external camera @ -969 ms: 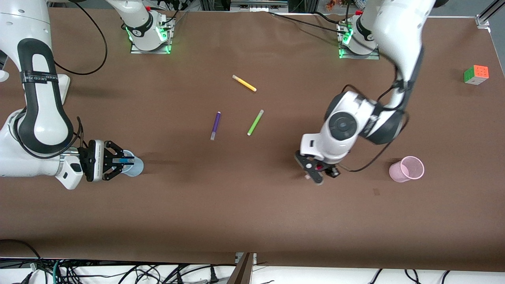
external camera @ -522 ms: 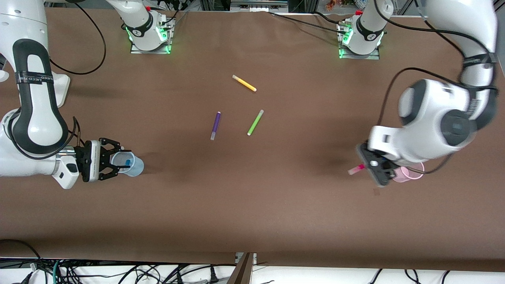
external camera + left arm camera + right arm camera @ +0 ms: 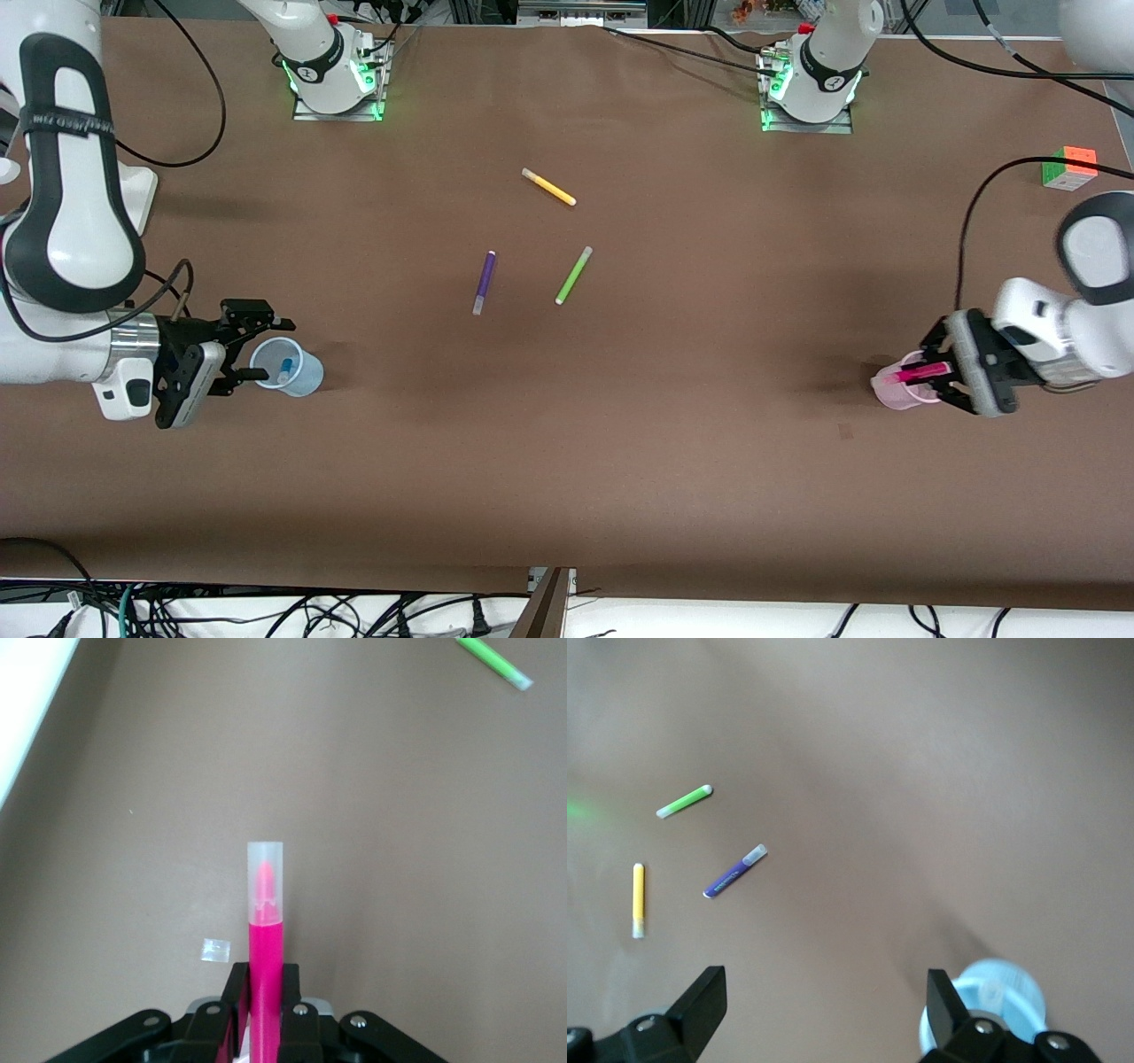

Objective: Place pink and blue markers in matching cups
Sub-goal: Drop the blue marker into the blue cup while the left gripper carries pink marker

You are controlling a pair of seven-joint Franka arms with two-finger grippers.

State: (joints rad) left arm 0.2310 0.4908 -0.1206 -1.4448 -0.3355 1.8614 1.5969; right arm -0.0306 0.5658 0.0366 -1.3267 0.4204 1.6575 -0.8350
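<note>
The pink marker (image 3: 917,373) lies level in the left pincer (image 3: 946,372), clamped between its fingers over the pale pink cup (image 3: 897,395) at the left arm's end of the worktop (image 3: 620,461). The blue marker (image 3: 285,367) stands inside the light blue cup (image 3: 297,372) at the right arm's end — the right pincer (image 3: 252,341) hovers just beside that cup, jaws spread wide and holding nothing. Purple (image 3: 484,282), lime-green (image 3: 573,276) and yellow (image 3: 549,187) pens lie mid-worktop.

You are looking at a robotics lab: two white arm bases (image 3: 332,66) with green lights bolted to a brown-covered table (image 3: 567,461), loose black cables (image 3: 292,616) along its edge, aluminium framing (image 3: 1094,35) at the corner.
</note>
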